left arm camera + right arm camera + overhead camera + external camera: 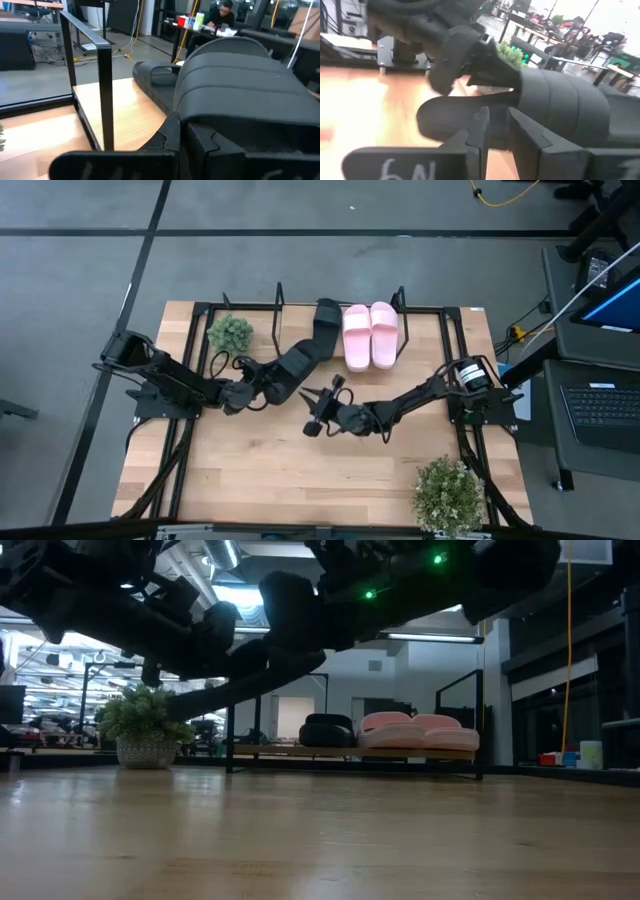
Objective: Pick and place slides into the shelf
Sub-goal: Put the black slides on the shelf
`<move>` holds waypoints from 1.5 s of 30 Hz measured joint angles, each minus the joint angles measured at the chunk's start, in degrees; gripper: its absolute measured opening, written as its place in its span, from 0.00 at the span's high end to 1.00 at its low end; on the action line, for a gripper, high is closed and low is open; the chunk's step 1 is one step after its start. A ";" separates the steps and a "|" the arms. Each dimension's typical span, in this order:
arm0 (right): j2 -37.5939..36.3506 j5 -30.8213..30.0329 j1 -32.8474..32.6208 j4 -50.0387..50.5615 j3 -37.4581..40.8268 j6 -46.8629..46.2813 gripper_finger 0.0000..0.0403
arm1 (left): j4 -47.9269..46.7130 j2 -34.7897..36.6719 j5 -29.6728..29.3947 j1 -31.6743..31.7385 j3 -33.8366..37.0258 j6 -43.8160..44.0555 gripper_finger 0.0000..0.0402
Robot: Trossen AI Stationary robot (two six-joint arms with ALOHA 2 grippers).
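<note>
Two pink slides (370,335) and one black slide (327,315) rest sole-down on the shelf (300,750) at the table's far edge. A second black slide (298,363) hangs in the air in front of the shelf, with my left gripper (250,390) shut on it. Its wide strap (240,75) fills the left wrist view. My right gripper (312,412) is open just on the near side of that slide, with nothing between its fingers. It faces the slide's side edge. My left gripper holds the black slide beside its strap, pinched between the two fingers. The fingers come in about level from the table's left and lie along the slide. The slide (250,680) is lifted clear of the table and slants, its far end higher and toward the shelf.
A small potted plant (230,333) stands at the shelf's left end, and a larger one (450,495) stands at the table's near right corner. Thin black wire uprights (105,90) rise at the shelf's sides. A person sits at a desk in the room behind.
</note>
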State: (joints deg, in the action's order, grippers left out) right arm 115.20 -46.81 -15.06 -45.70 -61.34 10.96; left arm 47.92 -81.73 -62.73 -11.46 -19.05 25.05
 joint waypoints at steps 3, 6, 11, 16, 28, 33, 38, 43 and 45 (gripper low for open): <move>0.00 -3.86 -1.35 0.49 0.00 1.54 0.85 | 4.86 -2.99 -0.30 0.61 -0.72 -2.53 1.00; 0.00 -8.51 -2.47 0.46 0.00 1.75 0.87 | 7.52 -6.55 -0.58 1.16 -3.59 -5.49 1.00; 0.00 -14.58 -3.19 1.64 0.00 1.50 0.89 | 7.39 -12.42 0.40 2.39 -9.76 -10.58 1.00; 0.02 -14.82 -3.10 1.73 0.00 1.44 0.89 | 7.24 -15.09 0.74 2.81 -13.04 -15.07 1.00; 0.02 -16.30 -3.11 1.23 0.00 1.58 0.87 | 9.65 -15.02 -0.18 5.45 -13.11 -16.69 1.00; 0.02 -28.05 -3.20 1.24 0.00 2.78 0.86 | 10.08 -14.98 -0.38 6.70 -13.11 -16.69 1.00; 0.02 -29.38 -3.15 1.17 0.00 4.11 0.76 | 12.07 -14.98 3.58 7.50 -13.09 -16.74 1.00; 0.02 -26.83 -3.09 1.22 0.00 4.14 0.60 | 13.60 -14.98 5.32 7.86 -13.07 -18.17 1.00; 0.02 -26.86 -2.93 1.23 0.00 4.28 0.55 | 13.56 -14.98 5.37 7.86 -13.06 -18.18 1.00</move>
State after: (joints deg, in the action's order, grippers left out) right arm 115.22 -73.67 -17.99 -44.47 -61.34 15.24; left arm 61.47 -96.71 -57.36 -3.60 -32.10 6.87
